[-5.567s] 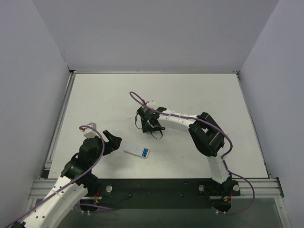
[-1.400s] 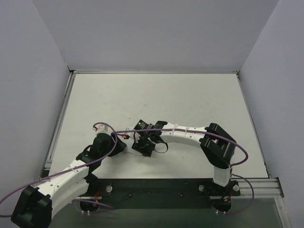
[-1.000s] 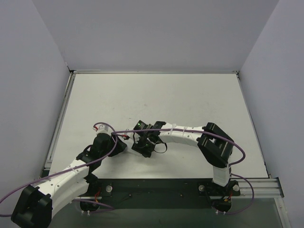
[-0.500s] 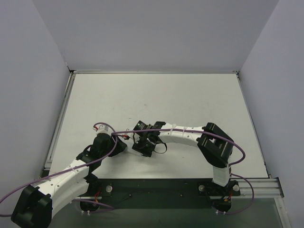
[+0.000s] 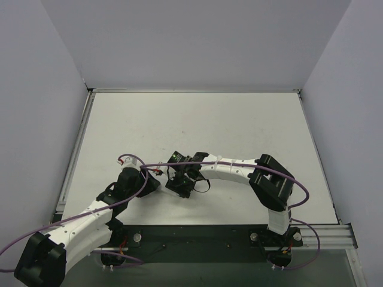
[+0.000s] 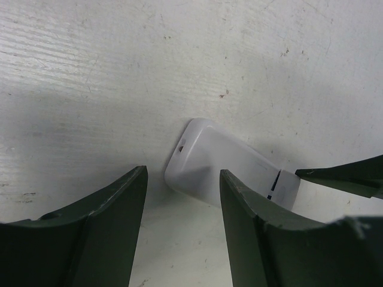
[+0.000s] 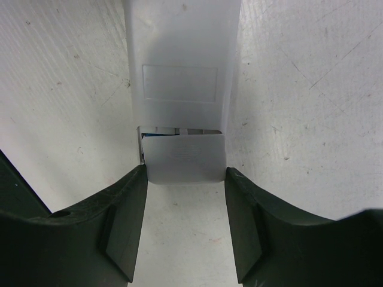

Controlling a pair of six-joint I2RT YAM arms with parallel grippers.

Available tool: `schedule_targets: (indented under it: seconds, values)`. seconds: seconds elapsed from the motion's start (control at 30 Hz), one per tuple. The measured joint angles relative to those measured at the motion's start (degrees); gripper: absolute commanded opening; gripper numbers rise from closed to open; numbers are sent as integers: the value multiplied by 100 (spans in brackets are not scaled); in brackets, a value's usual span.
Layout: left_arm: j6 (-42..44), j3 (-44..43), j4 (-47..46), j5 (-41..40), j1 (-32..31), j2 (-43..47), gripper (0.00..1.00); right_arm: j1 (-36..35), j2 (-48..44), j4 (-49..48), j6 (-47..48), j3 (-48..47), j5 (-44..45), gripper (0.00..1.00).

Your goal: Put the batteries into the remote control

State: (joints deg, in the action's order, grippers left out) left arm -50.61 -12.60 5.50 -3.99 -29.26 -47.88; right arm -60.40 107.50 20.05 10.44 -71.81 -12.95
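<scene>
Closing step: my right claw pinches the cover. My left claw, half-open, straddles the remote. Next, slide it shut.

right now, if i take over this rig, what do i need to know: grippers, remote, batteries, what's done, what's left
Left gripper: jaws apart, straddling the rounded end of the remote control; a gap shows at one finger, so no clear grip.
Right gripper: closed on the sides of the battery cover.
The remote lies back-up on the table.
Batteries: only a blue sliver shows in the slit between cover and body, so they seem seated.
Done: batteries in, cover partly on.
Left: probably slide the cover fully shut, then release.
</scene>
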Motion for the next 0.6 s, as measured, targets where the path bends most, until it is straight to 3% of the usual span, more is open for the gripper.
schedule_targets:
  seconds: [0.6]
  values:
    - [-11,0,-72,44,0,-37,60,-2,20,52,-149,-48,-90,53]
